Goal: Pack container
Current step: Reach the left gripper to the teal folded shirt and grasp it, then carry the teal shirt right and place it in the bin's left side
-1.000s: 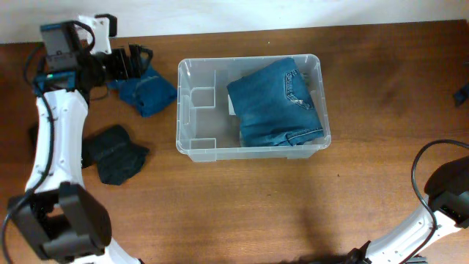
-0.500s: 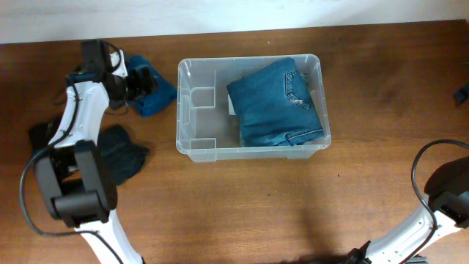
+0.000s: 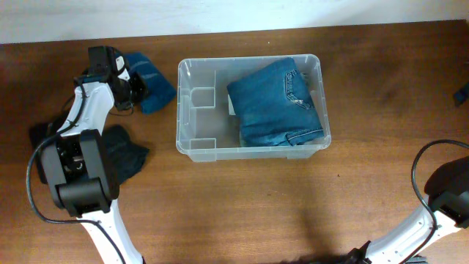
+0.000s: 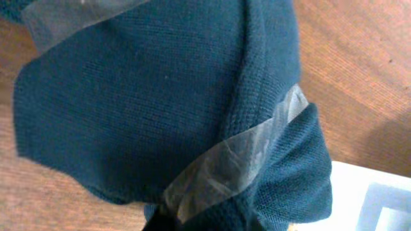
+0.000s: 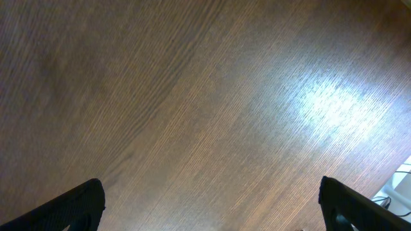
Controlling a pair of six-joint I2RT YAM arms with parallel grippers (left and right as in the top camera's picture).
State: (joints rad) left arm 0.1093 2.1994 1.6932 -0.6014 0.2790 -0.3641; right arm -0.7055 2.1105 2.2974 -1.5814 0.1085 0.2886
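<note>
The container [image 3: 196,121], a clear plastic bin, stands mid-table with folded blue jeans [image 3: 278,103] filling its right part. Left of it lies a folded teal knit garment [image 3: 152,82] bound with strips of clear tape [image 4: 237,160]. My left gripper [image 3: 134,84] is shut on the garment's left edge. In the left wrist view the cloth [image 4: 148,102] fills much of the frame and hides most of the left gripper [image 4: 205,221]. My right gripper [image 5: 215,208] hangs open over bare wood, nothing between its fingers.
A dark folded garment [image 3: 117,158] lies on the table left of the container, in front of the teal one. The left arm reaches over it. The right arm [image 3: 447,194] sits at the front right corner.
The left arm has swung in toward the teal garment and its jaws have closed on it. The right gripper has not moved.
</note>
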